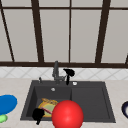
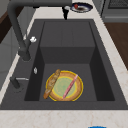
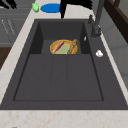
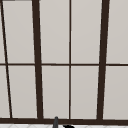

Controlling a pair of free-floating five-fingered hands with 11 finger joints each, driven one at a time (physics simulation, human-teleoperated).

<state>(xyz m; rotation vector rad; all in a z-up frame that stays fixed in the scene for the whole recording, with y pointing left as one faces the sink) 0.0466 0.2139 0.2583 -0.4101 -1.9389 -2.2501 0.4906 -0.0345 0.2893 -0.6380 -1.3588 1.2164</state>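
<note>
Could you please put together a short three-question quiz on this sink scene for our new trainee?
1. True or false: the plate lies in the sink basin.
2. Which hand is beside the faucet? A left hand; B right hand.
3. Fill in: the large ball in the front view is ____.

Key: 1 true. 2 B. 3 red.
</note>
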